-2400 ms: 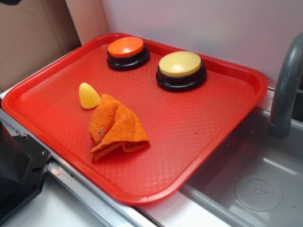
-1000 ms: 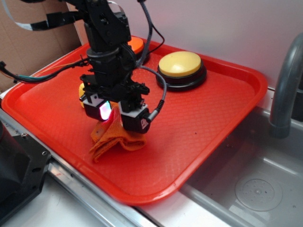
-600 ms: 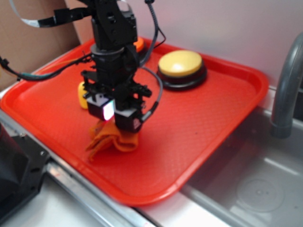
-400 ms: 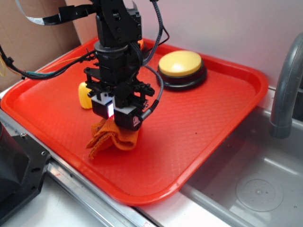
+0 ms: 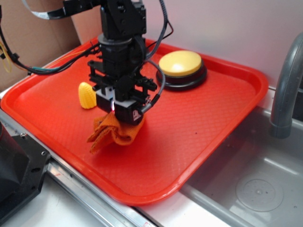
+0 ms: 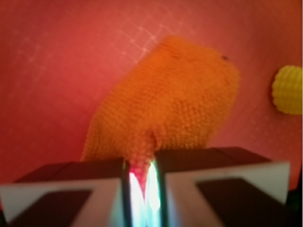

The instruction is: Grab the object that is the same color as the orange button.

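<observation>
My gripper (image 5: 118, 112) is shut on the small orange terry cloth (image 5: 112, 134), pinching a fold at its top. The cloth hangs from the jaws with its lower edge close to the red tray (image 5: 199, 123); I cannot tell whether it still touches. In the wrist view the cloth (image 6: 170, 104) fills the middle, its fold squeezed between my two pads (image 6: 142, 184). The orange button is hidden behind my arm in the exterior view.
A yellow ribbed corn toy (image 5: 86, 95) lies just left of the gripper, also at the right edge of the wrist view (image 6: 289, 89). A yellow-topped button (image 5: 181, 69) stands at the tray's back. A grey sink (image 5: 246, 184) and faucet (image 5: 286, 85) are at the right.
My gripper came down on the cloth, shut on a fold and has lifted it a little, moving slightly right and back. The cloth bunched up under the jaws.
</observation>
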Controlling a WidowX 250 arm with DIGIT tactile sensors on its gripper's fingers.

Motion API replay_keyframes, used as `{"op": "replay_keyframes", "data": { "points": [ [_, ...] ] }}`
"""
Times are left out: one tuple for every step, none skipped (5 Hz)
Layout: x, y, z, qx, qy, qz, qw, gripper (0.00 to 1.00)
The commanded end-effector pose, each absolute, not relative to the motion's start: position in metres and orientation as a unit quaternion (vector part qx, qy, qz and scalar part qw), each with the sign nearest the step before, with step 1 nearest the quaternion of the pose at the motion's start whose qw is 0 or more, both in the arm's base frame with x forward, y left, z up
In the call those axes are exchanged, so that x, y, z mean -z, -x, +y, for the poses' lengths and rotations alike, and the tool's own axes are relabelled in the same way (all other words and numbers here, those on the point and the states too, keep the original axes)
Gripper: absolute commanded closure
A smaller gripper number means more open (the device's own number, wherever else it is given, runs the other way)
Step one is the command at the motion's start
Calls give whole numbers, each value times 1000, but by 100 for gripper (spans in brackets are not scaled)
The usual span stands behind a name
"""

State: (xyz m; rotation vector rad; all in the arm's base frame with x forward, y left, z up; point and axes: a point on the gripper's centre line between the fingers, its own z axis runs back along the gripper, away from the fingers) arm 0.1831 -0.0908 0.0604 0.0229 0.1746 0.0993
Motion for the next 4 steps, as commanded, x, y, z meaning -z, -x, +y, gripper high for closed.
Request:
{"op": "replay_keyframes", "data": {
  "points": [
    [-178,-198,-115,51,3,-41,998,100],
    [-228,-188,-101,52,5,-55,997,100],
    [-256,-175,-61,-10,9,-51,999,100],
    [-257,-171,-44,-31,-1,-47,998,100]
  ]
}}
